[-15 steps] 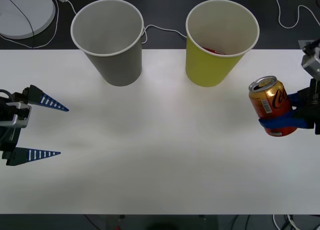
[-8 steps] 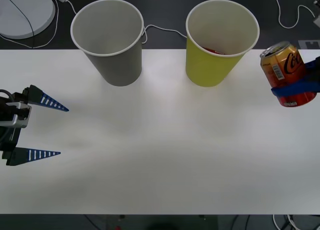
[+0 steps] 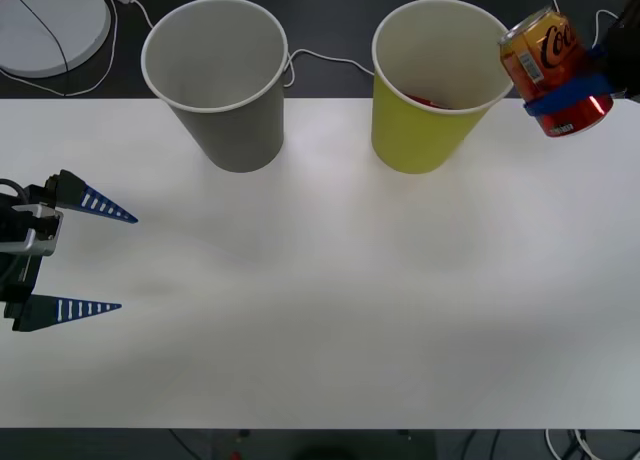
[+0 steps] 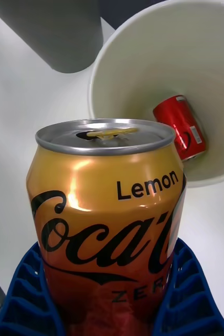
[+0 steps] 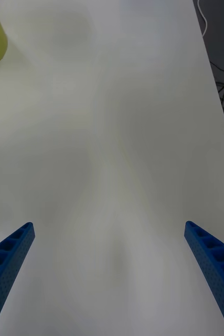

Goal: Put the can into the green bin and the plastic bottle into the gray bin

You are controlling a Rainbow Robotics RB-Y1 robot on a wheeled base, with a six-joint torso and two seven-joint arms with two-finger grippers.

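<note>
While the white table point(image 3: 320, 310) spans the whole working area, the two large cups stand side by side near its far edge: the gray bin point(image 3: 222, 90) toward the robot's left and the green bin point(image 3: 432, 100) toward its right, both upright and mouth-up. A red can point(image 4: 181, 127) lies on the floor of the green bin. At the left edge of the table the left gripper point(image 3: 75, 260) waits well above the surface, its blue fingers spread wide with nothing between them. The right gripper point(image 3: 570, 88) is raised at the far right, its blue fingers clamped around the lower body of the can point(image 3: 553, 68), which hangs in the air just beside the green bin's right rim and level with it, clear of the table. The can's long axis is close to vertical but leans, with its pull-tab top uppermost and tipped toward the green bin and its base swung outward, away from the cup. The step in hand appears to be the carry to the drop point. To finish it well, the gripper should probably bring the can inward until its whole body sits over the open mouth, keeping the base above the white rim so the light paper cup is not knocked, and only then release. No plastic bottle can be made out.
</note>
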